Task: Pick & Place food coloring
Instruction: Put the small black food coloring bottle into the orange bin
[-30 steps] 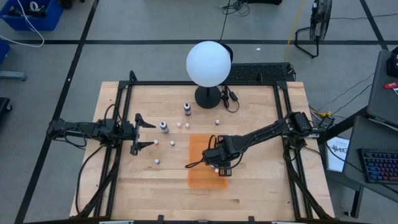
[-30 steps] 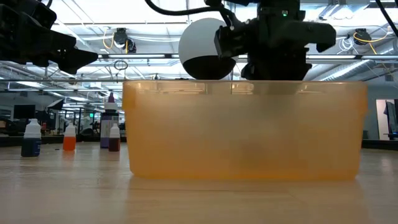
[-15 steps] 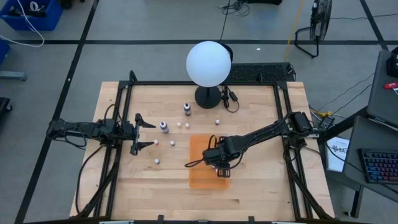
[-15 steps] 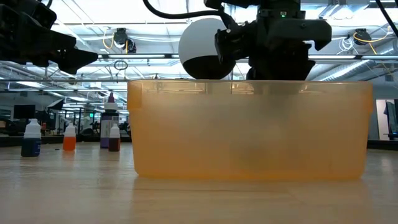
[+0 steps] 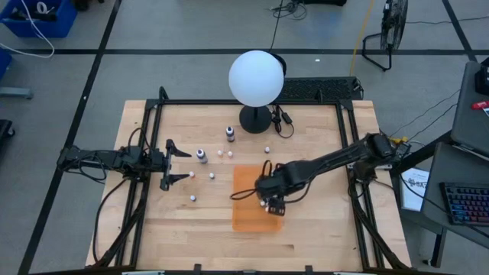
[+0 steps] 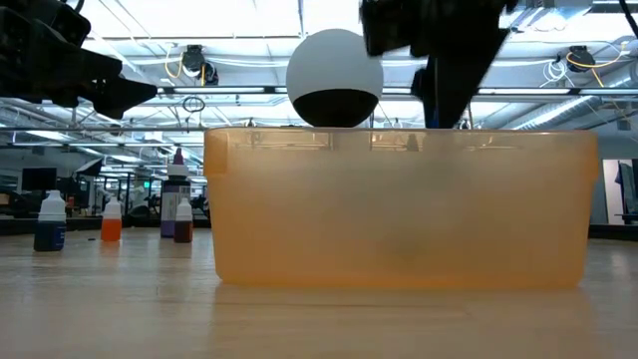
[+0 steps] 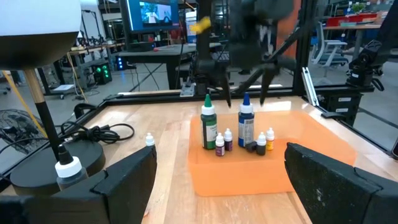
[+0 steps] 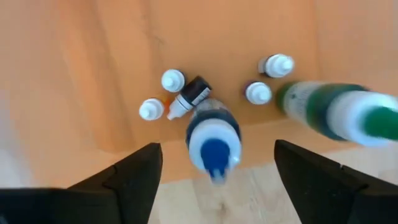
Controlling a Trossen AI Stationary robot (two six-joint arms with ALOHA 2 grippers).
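- The right gripper [image 5: 267, 200] hangs over the orange bin [image 5: 246, 218] with its jaws spread wide and nothing between them.
- Right under those jaws, a blue-topped bottle [image 8: 213, 138] stands in the bin.
- Just beside it stands a green-topped bottle [image 8: 333, 114].
- Four tiny white-capped bottles [image 8: 173, 79] stand around these two, and one dark little bottle [image 8: 188, 97] lies on its side among them.
- From the left wrist view, the same group [image 7: 236, 127] sits close together on the orange floor, well ahead of the left arm's fingers.
- The left gripper [image 5: 176, 161] waits at the left side of the table, jaws open and empty.
- Ahead of those jaws, more food coloring bottles [image 5: 202, 156] are still out on the wood, some big, some tiny.
- Farthest back stands a big white globe [image 5: 256, 77] on a black base.
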